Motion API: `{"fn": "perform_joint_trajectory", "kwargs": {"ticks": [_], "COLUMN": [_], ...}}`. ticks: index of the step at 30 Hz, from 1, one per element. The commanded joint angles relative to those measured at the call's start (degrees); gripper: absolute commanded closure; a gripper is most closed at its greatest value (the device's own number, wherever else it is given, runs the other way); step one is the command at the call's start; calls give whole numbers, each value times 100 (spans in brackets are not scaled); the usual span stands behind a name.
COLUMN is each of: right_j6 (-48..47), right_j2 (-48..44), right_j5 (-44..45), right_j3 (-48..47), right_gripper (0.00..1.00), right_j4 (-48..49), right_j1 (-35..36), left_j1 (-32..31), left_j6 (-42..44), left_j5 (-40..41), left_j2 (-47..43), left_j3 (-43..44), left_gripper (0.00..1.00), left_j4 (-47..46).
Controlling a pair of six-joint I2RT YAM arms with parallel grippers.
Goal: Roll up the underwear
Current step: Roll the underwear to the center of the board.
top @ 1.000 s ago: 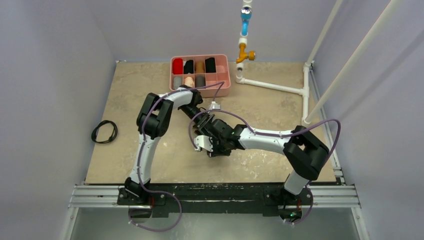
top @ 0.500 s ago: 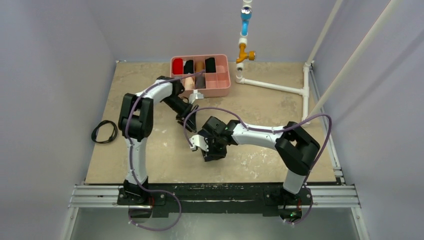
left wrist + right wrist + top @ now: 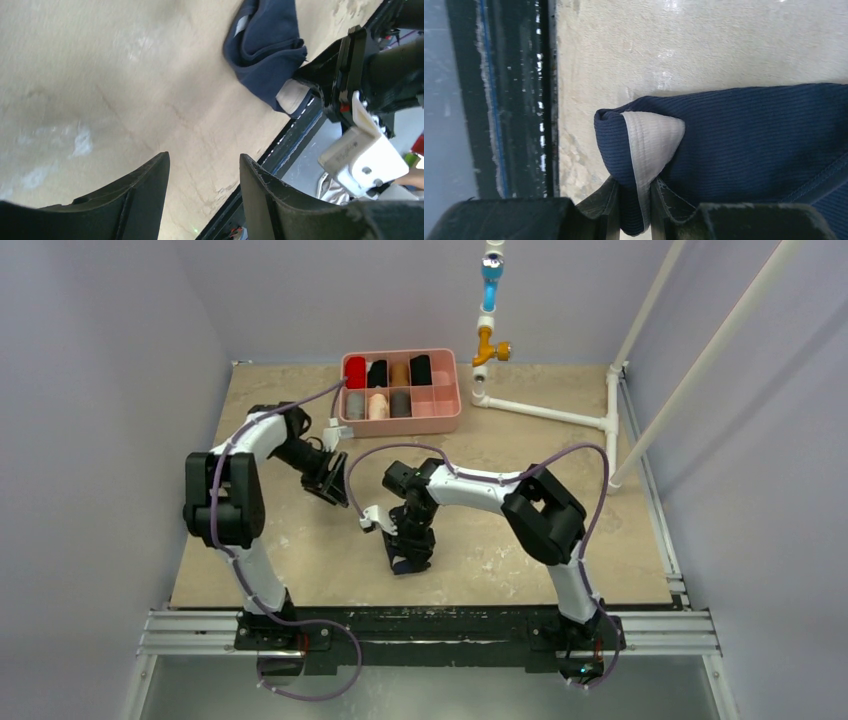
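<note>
Swung the left hand (image 3: 332,480) out to the left since a second ago, off the right hand (image 3: 633,200) and over bare table (image 3: 520,560); drew the right hand back toward the near edge. Holds the left fingers about half apart, on nothing. Pinches, with the right fingers nearly together, a folded corner of the underwear (image 3: 749,135) where the cream band turns over.

To roll well, probably: keep the pinch low and firm, turn the corner over onto the cloth, then roll away from the edge in tight, even turns. Bring the left hand back to pin the far side, lest the cloth drag along or slip off the table.

Lies on the table close to the front edge, under and beside the right hand. Looks bunched, not flat: navy ribbed knit folded on itself in loose layers, pale band showing at the pinched corner and in a fold at the other end, stitched hem along one side.
</note>
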State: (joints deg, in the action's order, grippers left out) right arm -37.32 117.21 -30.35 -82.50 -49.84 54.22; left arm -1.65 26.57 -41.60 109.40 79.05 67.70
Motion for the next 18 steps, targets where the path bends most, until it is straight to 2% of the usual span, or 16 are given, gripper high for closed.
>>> {"fn": "perform_joint_trajectory", "kwargs": {"ticks": [1, 9, 18], "right_j6": [-415, -499, 315], "right_j2": [1093, 2125, 2412], "right_j5": [-218, -873, -1007], "right_j3": [-183, -1311, -1239], "right_gripper": [100, 100, 100], "right_j4": [-882, -1611, -1132], "right_j1": [-101, -568, -932], "left_j1": [363, 508, 321], "left_j6": [30, 124, 741], "left_j5": [323, 912, 545], "left_j2": [-877, -2532, -3655], "left_j3": [-542, -1816, -2245], "left_gripper": [48, 48, 48], "left_j4": [-582, -1466, -1350]}}
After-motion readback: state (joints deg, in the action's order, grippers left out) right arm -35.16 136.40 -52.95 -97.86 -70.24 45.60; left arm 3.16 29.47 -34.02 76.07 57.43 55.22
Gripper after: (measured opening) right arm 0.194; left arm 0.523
